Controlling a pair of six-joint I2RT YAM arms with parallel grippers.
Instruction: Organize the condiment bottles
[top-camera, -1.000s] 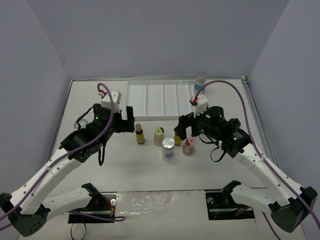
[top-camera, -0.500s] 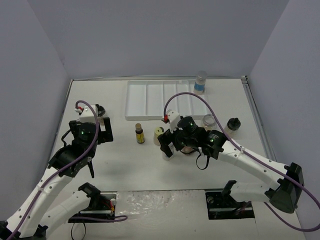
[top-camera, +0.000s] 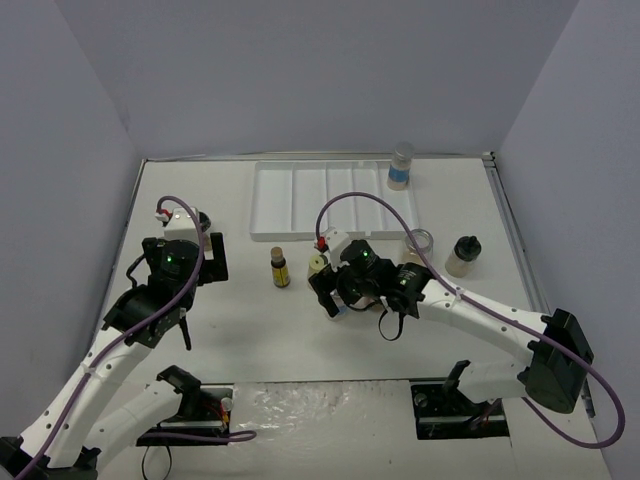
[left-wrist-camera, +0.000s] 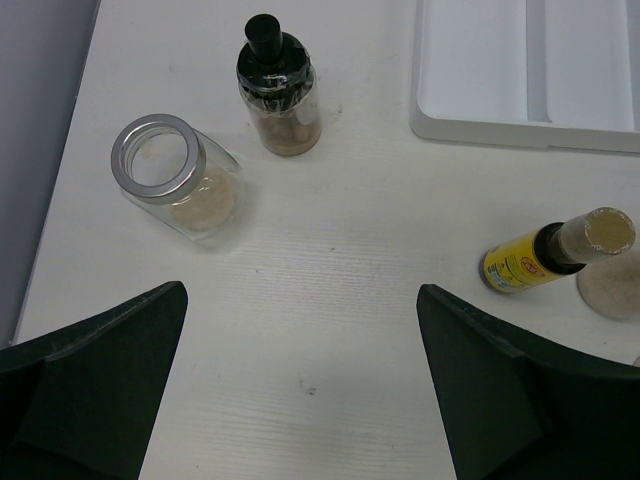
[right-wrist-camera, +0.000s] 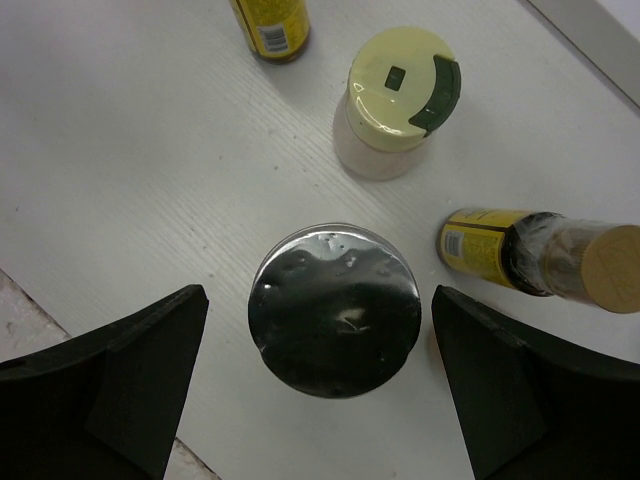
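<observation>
**tim_k:** What's the right pincer (right-wrist-camera: 320, 295) doing?

**jarhead:** It's wide open and straddling the round silver-lidded jar (right-wrist-camera: 335, 310). There's a finger on each side with a gap both ways, so no grip. Just ahead of it stands a pale bottle with a yellow flip cap (right-wrist-camera: 395, 100). Off to its right is an amber yellow-labelled bottle with a tan cap (right-wrist-camera: 540, 255). A second amber yellow-labelled bottle (right-wrist-camera: 270, 20) sits further ahead, a bit left. Behind that pincer, near the arm, there's a clear glass jar (top-camera: 420, 243) and a small black-capped jar (top-camera: 462, 255).

**tim_k:** And the left pincer (left-wrist-camera: 300, 292)?

**jarhead:** Spread wide too, with nothing between the fingers but bare white worktop (left-wrist-camera: 330, 340). Ahead-left of it is a clear silver-rimmed jar of tan powder (left-wrist-camera: 175, 185). Further ahead is a black-capped jar of brownish stuff (left-wrist-camera: 280, 95), and ahead-right is a corner of the white divided tray (left-wrist-camera: 520, 100). A blue-labelled clear bottle (top-camera: 401, 165) stands at the tray's far corner, well beyond both pincers. I can't tell if it's in the tray or beside it.
</observation>
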